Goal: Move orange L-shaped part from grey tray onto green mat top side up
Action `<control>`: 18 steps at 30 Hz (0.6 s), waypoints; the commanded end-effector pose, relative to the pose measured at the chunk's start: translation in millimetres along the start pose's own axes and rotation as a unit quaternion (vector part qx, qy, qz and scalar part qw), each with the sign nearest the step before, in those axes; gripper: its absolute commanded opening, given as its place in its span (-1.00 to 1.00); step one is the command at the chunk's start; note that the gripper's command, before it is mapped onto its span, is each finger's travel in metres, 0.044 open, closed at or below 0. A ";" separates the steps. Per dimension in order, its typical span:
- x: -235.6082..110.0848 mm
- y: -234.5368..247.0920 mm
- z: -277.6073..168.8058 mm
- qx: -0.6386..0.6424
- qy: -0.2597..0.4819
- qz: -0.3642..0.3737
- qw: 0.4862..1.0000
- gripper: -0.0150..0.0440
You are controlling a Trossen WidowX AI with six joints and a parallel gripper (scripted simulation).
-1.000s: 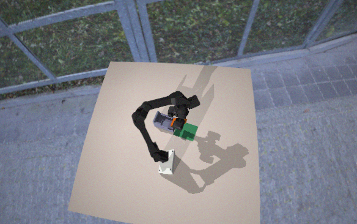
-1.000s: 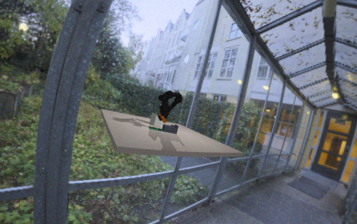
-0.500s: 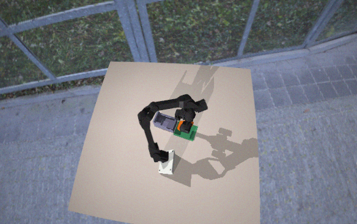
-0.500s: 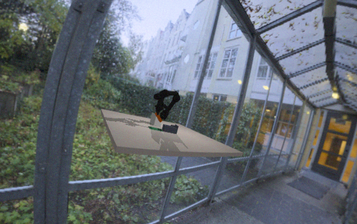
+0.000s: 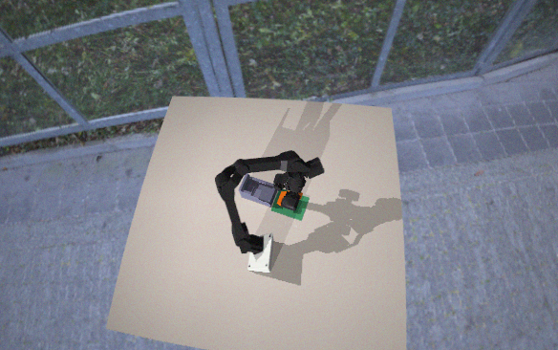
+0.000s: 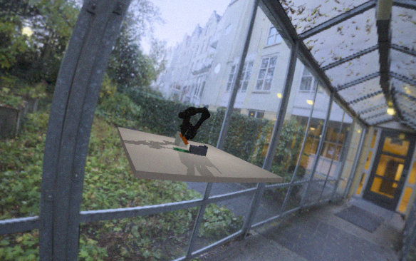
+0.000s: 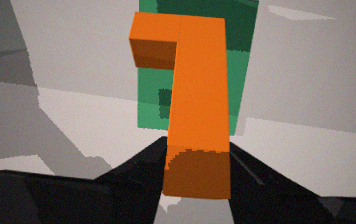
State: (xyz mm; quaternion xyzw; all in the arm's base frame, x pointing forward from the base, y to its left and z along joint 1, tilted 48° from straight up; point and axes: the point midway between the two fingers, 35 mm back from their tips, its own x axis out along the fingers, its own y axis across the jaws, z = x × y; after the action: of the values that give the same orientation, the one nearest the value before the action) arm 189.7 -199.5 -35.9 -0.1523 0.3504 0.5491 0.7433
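Orange L-shaped part [image 7: 199, 95] — out of its pocket, pinched at its straight end, hanging tilted above the green mat [image 7: 242, 65], short foot farthest from the grip. Grey tray [image 5: 257, 189] just beside the mat — pocket vacant.

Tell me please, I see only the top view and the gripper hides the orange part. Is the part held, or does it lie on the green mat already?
Observer: It is held. In the wrist view the gripper is shut on the straight end of the orange part.
Operator: Where does the L-shaped end point?
Observer: Away from the gripper; its short leg sticks out to the left in the wrist view, in front of the green mat.
Operator: Does the part touch the mat?
Observer: No. The exterior view shows the part tilted and above the mat, beside the grey tray.
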 end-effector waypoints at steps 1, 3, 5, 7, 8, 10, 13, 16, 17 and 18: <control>5.5 0.0 0.4 0.002 -0.002 -0.001 1.000 -0.49; 8.6 -0.1 0.5 0.002 -0.002 -0.001 1.000 -0.49; 11.7 -0.1 0.5 0.002 -0.002 -0.001 1.000 -0.49; 14.8 -0.1 0.5 0.002 -0.002 -0.001 1.000 -0.49; 16.3 -0.1 0.6 0.002 -0.002 -0.001 1.000 -0.49; 19.4 -0.1 0.6 0.002 -0.002 -0.001 1.000 -0.49; 24.1 -0.2 0.7 0.002 -0.002 -0.001 1.000 -0.49; 28.7 -0.2 0.7 0.002 -0.002 -0.001 1.000 -0.49; 30.3 -0.2 0.7 0.002 -0.002 -0.001 1.000 -0.49; 31.8 -0.2 0.8 0.002 -0.002 -0.001 1.000 -0.49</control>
State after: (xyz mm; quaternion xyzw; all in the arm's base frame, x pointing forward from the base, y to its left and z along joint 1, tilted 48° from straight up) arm 194.3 -179.6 -55.0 -0.1524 0.3499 0.5491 0.7435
